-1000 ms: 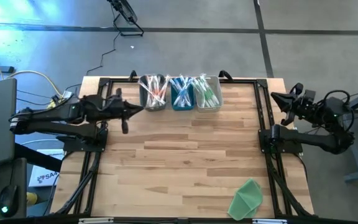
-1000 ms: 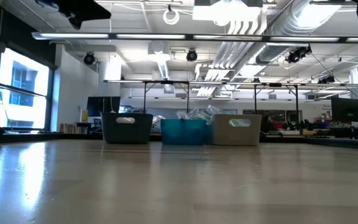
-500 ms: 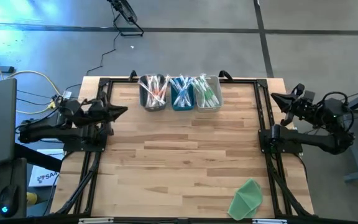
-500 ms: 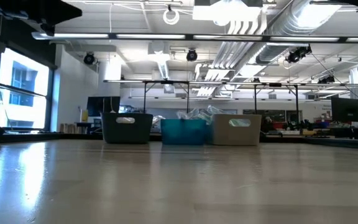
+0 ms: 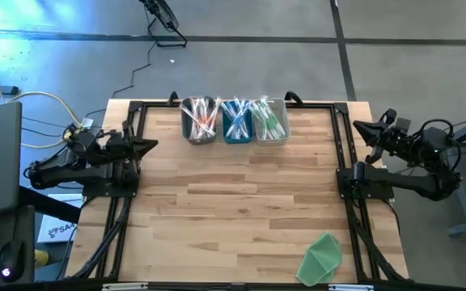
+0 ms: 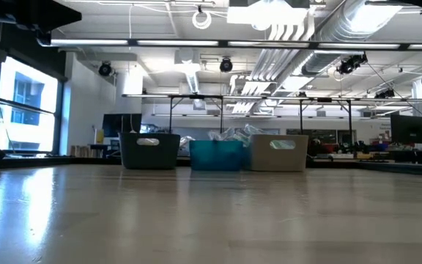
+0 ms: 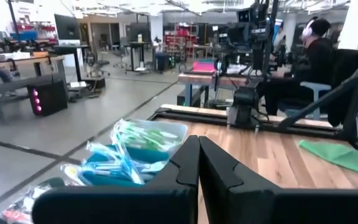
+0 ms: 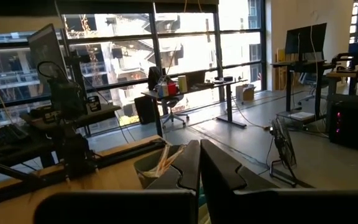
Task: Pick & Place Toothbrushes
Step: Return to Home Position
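Note:
Toothbrushes stand in three bins at the table's far edge: pink and white ones in the dark grey bin, blue ones in the teal bin, green ones in the clear bin. In the low view the bins stand side by side far off. My left gripper is shut and empty, over the table's left edge, left of the bins. My right gripper is shut and empty, over the right edge. In the left wrist view the green and blue toothbrushes show past the shut fingers.
A folded green cloth lies near the table's near right corner. A black frame runs around the wooden table top. A seated person shows in the room beyond the table in the left wrist view. Bare wood lies between the bins and the cloth.
My left arm has drawn back from beside the dark grey bin toward the table's left edge, its gripper ending over the frame. The right arm, the bins and the cloth have kept still.

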### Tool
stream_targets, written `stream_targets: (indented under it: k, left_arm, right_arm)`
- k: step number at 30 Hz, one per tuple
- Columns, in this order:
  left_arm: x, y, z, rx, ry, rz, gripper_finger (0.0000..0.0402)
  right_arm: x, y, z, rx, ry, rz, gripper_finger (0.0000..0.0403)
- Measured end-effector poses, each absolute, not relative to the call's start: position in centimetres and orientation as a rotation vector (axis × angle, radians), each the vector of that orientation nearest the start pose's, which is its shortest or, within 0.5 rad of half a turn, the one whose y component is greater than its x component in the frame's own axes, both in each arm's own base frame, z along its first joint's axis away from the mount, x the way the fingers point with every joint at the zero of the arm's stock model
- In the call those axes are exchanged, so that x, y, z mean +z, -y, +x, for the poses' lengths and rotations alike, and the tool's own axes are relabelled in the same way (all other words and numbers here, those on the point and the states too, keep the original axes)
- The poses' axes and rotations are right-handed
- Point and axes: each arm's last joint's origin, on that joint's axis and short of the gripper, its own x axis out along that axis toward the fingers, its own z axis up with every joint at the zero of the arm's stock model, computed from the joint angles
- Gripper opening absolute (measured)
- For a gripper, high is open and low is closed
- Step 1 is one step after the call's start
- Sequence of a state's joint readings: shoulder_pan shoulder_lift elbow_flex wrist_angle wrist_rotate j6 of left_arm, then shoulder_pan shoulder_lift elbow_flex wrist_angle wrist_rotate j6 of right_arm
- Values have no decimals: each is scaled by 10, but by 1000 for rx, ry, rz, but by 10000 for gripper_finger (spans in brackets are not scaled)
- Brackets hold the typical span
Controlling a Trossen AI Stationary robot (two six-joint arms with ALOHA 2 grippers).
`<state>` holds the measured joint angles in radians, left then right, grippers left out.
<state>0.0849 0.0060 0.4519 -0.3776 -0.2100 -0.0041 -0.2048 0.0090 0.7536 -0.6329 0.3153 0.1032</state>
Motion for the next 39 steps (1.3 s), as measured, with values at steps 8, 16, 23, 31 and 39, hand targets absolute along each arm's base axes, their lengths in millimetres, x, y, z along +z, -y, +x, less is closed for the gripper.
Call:
stream_targets:
  k: [8, 16, 23, 31, 39]
  left_arm:
    - [268, -10, 48, 294, 58, -34, 0]
    - [240, -12, 68, 296, 52, 7, 0]
    - [214, -13, 80, 296, 35, -52, 0]
    - [213, -13, 80, 297, 34, -59, 0]
    - [214, -12, 81, 247, 42, -62, 0]
  right_arm:
    - [329, 7, -12, -511, 166, 116, 5]
    - [316, 11, 8, -505, 185, 132, 5]
    - [273, 19, 49, -502, 208, 137, 5]
    - [210, 26, 83, -502, 243, 166, 5]
    - [185, 26, 91, -433, 245, 207, 5]
